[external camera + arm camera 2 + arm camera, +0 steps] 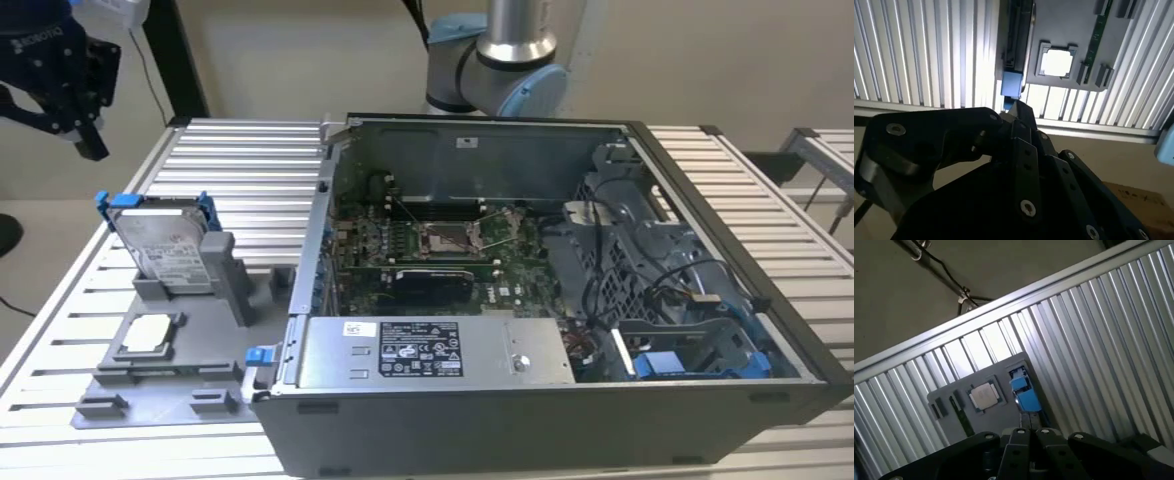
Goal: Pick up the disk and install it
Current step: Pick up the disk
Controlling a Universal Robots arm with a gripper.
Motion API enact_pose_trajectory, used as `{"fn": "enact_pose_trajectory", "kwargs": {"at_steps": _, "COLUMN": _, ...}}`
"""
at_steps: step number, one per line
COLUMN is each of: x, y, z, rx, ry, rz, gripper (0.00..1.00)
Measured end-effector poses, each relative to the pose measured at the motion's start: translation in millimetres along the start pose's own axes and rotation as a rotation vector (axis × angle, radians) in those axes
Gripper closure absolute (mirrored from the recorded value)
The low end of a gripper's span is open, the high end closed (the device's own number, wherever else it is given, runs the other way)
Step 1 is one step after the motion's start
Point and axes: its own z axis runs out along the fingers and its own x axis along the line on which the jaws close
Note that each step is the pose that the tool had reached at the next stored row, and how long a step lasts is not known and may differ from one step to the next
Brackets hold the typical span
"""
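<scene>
Approach step: disk [167,245] standing in grey holder [235,275], not picked yet
Gripper [1015,107] well above it, looks closed & empty, imo needs opening + lining up

A robotics lab: an opened computer case [534,420] on a slatted aluminium table [240,160], robot arm [514,60] behind.

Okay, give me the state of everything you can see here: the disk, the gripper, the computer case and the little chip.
disk: standing on edge in the grey holder, framed by its blue carrier, not held.
gripper: up in the air, apart from the disk, holding nothing.
computer case: lying on its side, side panel off, inside exposed.
chip: lying flat in a recess of the grey holder.
</scene>
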Motion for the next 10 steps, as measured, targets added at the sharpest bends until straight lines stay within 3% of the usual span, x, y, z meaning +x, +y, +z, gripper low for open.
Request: {"fn": "enact_pose_trajectory", "kwargs": {"at_steps": 10, "x": 0.0, "y": 0.0, "z": 0.8, "rx": -0.0004, "ry": -0.0005, "rz": -0.183, "gripper": 1.0}}
